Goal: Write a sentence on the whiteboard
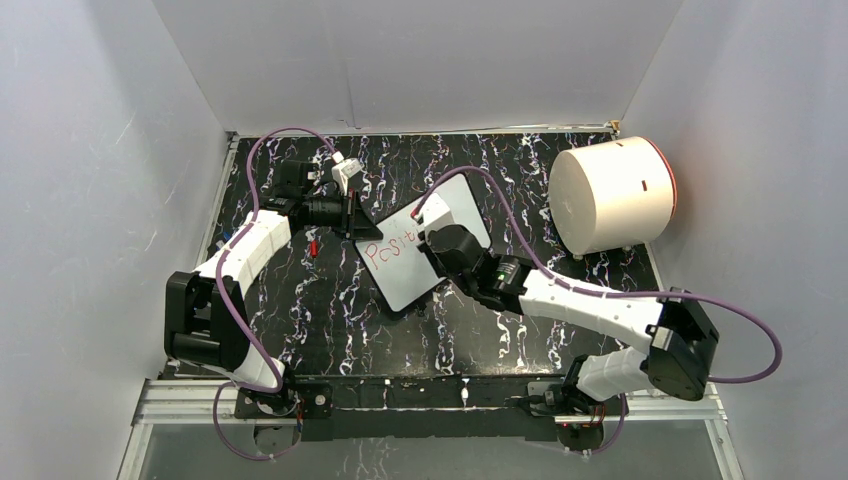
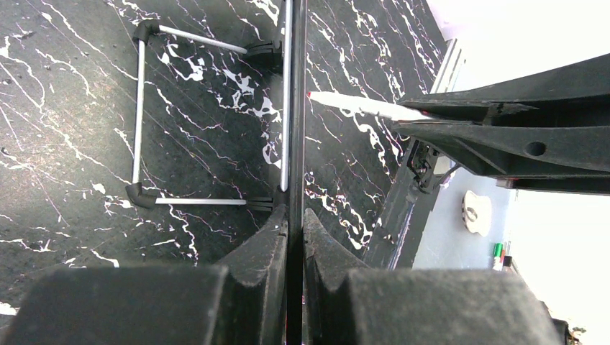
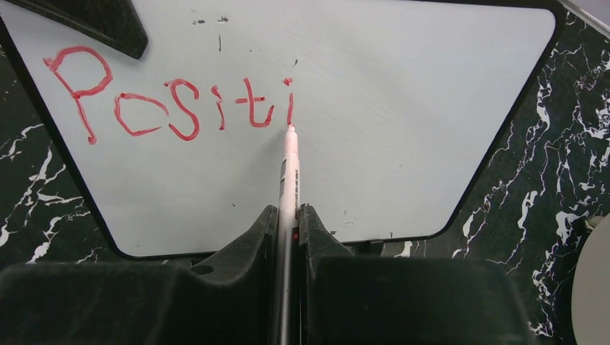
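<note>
The whiteboard [image 1: 405, 275] lies tilted at mid-table, and in the right wrist view [image 3: 403, 108] it fills the upper frame. The sentence [image 3: 173, 108] reads "Positi" in red; part of it also shows in the top view [image 1: 392, 248]. My right gripper [image 3: 288, 208] is shut on a white marker [image 3: 289, 169], whose red tip touches the board at the foot of the last "i". My left gripper [image 2: 295, 212] is shut on the whiteboard's edge [image 2: 295, 108], seen edge-on. In the top view it [image 1: 358, 218] holds the board's left side. The marker [image 2: 360, 106] shows in the left wrist view too.
A big white cylinder [image 1: 612, 195] lies at the back right. A small red piece [image 1: 314, 246] lies on the black marbled table left of the board. The board's wire stand [image 2: 137, 108] with black feet shows under it. White walls enclose the table.
</note>
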